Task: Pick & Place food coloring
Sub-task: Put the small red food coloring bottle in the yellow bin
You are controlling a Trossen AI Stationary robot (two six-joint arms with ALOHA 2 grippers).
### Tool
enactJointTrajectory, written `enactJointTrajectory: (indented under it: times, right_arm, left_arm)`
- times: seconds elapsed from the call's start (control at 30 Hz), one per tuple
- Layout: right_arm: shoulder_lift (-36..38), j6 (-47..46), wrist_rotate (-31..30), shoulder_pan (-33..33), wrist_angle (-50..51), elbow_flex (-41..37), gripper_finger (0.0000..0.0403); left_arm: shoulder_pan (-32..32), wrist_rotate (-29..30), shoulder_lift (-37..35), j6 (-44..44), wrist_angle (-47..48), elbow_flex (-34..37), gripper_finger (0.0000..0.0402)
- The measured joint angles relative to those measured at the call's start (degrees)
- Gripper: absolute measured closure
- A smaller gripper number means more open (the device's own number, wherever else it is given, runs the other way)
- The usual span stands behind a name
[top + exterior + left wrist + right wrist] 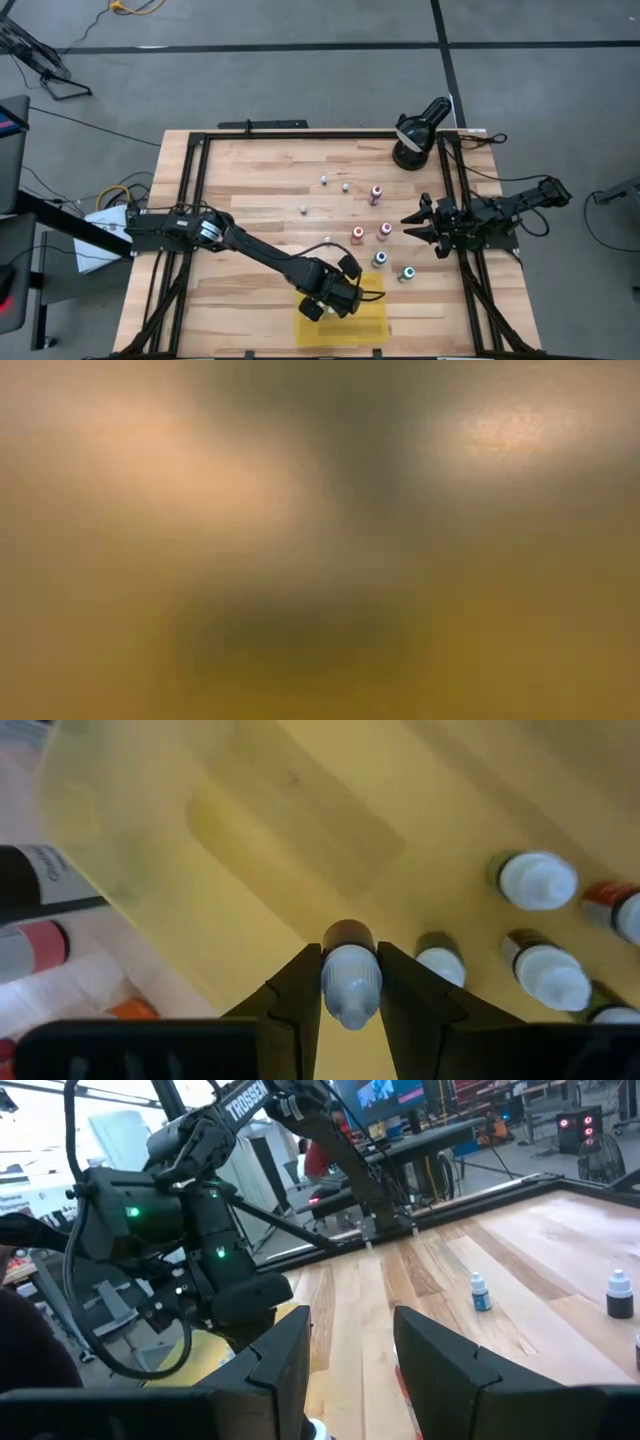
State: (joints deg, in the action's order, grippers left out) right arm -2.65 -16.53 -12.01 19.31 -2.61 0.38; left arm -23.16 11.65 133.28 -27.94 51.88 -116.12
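Note:
My left gripper [330,300] hovers over the yellow tray [372,325] at the table's near edge, shut on a food coloring bottle [349,960] with a white cap and a dark red-brown body. Several white-capped bottles [538,880] stand upright on their bases in the tray [300,810]. More small bottles [358,236] stand on the wooden table, right of centre. My right gripper [420,226] waits open near the table's right side, just right of those bottles, touching nothing. The low view shows only blur. My left gripper pinches the bottle's white cap [350,982] between its two fingers [300,995], coming from above and pointing down. The red-brown body [348,933] points away below the fingers toward the tray. Whether its base touches the tray floor cannot be told.
A black round device [415,135] sits at the table's far right corner. Black frame rails [190,200] run along the table's edges. In the right wrist view two bottles [481,1292] stand on open wood beyond the fingers, and my left arm [190,1210] fills the background.

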Motion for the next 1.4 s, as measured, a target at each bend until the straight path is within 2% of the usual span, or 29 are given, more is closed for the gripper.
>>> enactJointTrajectory:
  times: [0.37,0.53,0.77,0.87,1.0,1.1,1.27,1.4]
  right_arm:
    - [0.03,0.00,0.00,0.00,0.01,0.00,0.0265]
    - [0.04,0.00,0.00,-0.01,0.00,0.00,0.0265]
    - [0.02,0.00,0.00,-0.02,0.02,-0.02,0.0265]
    - [0.03,0.00,0.00,0.00,0.01,-0.01,0.0266]
    - [0.03,0.00,-0.01,-0.02,0.02,0.00,0.0266]
    - [0.03,0.00,0.00,-0.02,0.02,0.00,0.0266]
    - [0.04,0.00,0.00,-0.02,0.02,-0.01,0.0264]
    - [0.03,0.00,-0.01,-0.01,0.02,0.00,0.0265]
  left_arm:
    - [0.33,0.21,0.10,0.12,2.44,-1.26,0.0322]
    - [-0.15,-0.04,-0.10,2.31,9.79,-8.49,0.0322]
    - [-1.32,-6.14,-0.33,9.48,22.05,-19.00,0.0322]
    - [-2.61,-7.57,-3.18,12.40,22.42,-15.98,0.0322]
    - [-4.36,-6.34,-8.69,15.46,21.93,-9.22,0.0322]
    - [-5.29,-4.58,-13.49,18.66,18.25,-0.69,0.0322]
    - [-6.64,-4.28,-23.43,27.00,6.18,16.17,0.0322]
    - [-6.92,-3.88,-26.95,37.18,3.18,23.57,0.0322]
